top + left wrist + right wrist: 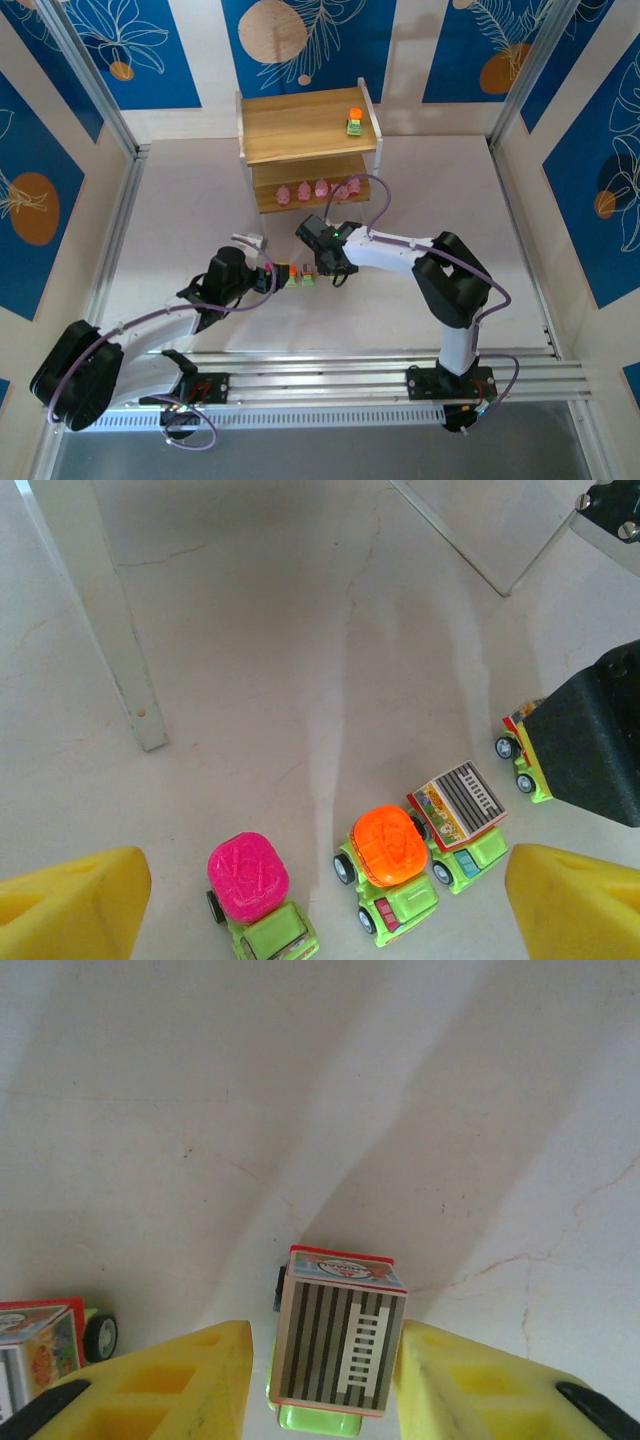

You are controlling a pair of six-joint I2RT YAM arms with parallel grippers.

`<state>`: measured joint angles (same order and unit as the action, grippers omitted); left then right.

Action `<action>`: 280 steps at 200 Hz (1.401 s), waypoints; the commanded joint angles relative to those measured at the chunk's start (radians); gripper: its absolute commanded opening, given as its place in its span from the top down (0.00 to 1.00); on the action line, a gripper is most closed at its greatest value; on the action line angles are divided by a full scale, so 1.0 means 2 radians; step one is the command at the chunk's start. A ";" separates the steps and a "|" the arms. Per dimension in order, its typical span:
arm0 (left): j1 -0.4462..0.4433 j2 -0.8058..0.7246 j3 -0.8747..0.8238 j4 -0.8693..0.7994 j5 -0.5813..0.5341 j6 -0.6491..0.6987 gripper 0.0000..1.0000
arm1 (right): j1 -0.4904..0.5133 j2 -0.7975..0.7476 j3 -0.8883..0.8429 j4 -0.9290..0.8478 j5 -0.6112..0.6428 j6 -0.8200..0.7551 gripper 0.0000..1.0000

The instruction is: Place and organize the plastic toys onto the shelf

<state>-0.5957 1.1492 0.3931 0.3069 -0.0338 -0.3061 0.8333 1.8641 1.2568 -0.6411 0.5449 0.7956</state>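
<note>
– Left wrist view first: what sits at the near end?
– My left gripper (325, 865) is spread wide, one yellow finger in each lower corner, gripping nothing. Ahead of it on the table (250, 660) I see a row running rightward: the pink-topped truck (248, 878), the orange-topped truck (388, 852) just beside it, then the striped-top truck (458, 802) close against the orange one.
– And your other arm?
– At the right end of that row. My right gripper (322, 1338) has a finger down on each side of the second striped truck (340, 1345), whose wheels rest on the table. In the right wrist view the right pad looks to be against the box, but I see a thin gap on the left, so I cannot tell whether it is clamped or only flanked.
– Farther out?
– In the top external view the shelf (300, 125) stands at the far middle of the table. Five pink figures (321, 187) line its lower board, and the shelved truck (354, 122), green with an orange top, sits upright near the right end of the top board.
</note>
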 commanded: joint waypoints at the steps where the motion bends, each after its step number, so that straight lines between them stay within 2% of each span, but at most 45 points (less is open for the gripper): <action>1: 0.006 0.002 0.015 0.004 0.006 0.001 0.08 | -0.004 0.012 0.017 -0.005 -0.004 0.004 0.59; 60: 0.006 0.002 0.015 0.004 0.006 0.001 0.08 | -0.008 0.020 0.023 -0.008 -0.003 0.000 0.63; 133: 0.006 0.002 0.015 0.004 0.006 0.002 0.08 | 0.000 0.012 0.027 -0.023 0.015 -0.012 0.81; 197: 0.006 0.002 0.015 0.004 0.007 0.003 0.09 | 0.010 -0.038 0.013 -0.047 0.026 -0.026 0.83; 230: 0.006 0.008 0.018 0.005 0.013 0.006 0.09 | 0.018 -0.065 0.013 -0.070 0.027 -0.037 0.89; 280: 0.004 0.018 0.023 0.004 0.018 0.010 0.09 | 0.027 -0.114 0.019 -0.101 0.030 -0.045 0.93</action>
<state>-0.5957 1.1797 0.4080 0.3069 -0.0246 -0.3058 0.8753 1.6989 1.2827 -0.7792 0.5877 0.7223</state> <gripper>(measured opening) 0.914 0.253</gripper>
